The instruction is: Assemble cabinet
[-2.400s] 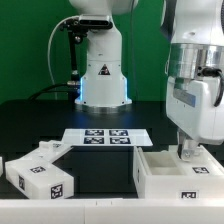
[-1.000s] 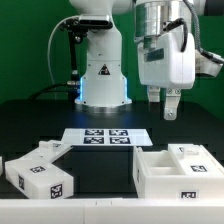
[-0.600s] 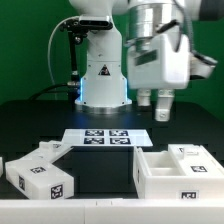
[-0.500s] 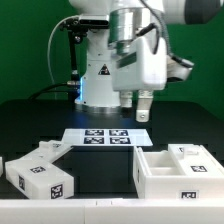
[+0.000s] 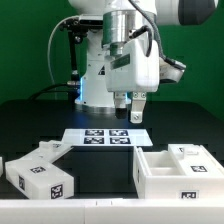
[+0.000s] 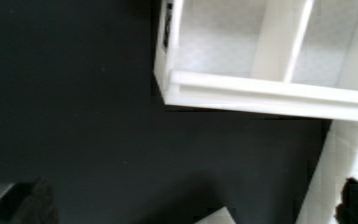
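Gripper (image 5: 133,112) spread open and empty, hanging above the black table. Nearest, at the exterior view's right, the compartmented cabinet box (image 5: 175,172) standing on the table (image 5: 100,172); at the exterior view's left, well apart, a second cabinet piece (image 5: 40,172). Probably light, stiff, smooth plastic, so slippery in a pinch — better to take a thin wall or divider, not the broad outside. Bare black surface between both pieces — room enough for sliding. Further back, the arm's base (image 5: 103,75).

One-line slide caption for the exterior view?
Open claw hovers above the black table, between the loose cabinet piece and the compartmented cabinet box.
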`<state>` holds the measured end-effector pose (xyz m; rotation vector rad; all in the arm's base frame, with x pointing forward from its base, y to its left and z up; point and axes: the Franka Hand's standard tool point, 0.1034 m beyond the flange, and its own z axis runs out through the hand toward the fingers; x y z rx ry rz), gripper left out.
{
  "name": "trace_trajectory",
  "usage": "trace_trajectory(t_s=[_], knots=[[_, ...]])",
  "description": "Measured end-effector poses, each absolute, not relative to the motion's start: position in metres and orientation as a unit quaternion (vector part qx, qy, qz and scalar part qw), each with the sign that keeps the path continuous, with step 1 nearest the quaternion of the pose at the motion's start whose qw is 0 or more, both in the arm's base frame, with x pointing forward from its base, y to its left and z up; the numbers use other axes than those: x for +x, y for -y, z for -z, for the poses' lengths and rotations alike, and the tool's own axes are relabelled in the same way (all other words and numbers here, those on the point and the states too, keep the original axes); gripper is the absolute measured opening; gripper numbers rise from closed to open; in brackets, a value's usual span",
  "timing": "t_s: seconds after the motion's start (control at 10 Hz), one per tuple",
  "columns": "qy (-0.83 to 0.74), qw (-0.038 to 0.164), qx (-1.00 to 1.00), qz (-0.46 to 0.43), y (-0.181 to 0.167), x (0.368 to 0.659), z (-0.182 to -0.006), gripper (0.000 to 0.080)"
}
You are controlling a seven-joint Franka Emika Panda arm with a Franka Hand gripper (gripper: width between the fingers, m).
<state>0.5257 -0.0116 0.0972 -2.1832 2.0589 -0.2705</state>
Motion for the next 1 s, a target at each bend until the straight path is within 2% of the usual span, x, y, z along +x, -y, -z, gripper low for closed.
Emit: trace_trajectory(t_s=[0.2,0.3,0.6,0.7,0.8,0.9,1.0], knots=[[-0.736,0.074,-0.664,0.108,0.063,0.509,-0.091,0.0796],[-0.777,0.081,-0.615,0.106,0.078,0.503,-0.086,0.0796],[-0.783,0.082,-0.608,0.101,0.073,0.504,-0.085,0.0796],[-0.776,0.079,-0.616,0.111,0.080,0.502,-0.084,0.0796],[-0.785,0.081,-0.600,0.132,0.107,0.490,-0.083,0.0796],[-0.796,0.101,-0.583,0.128,0.114,0.491,-0.093,0.0796],[-0.792,0.121,-0.583,0.133,0.115,0.498,-0.110,0.0796]])
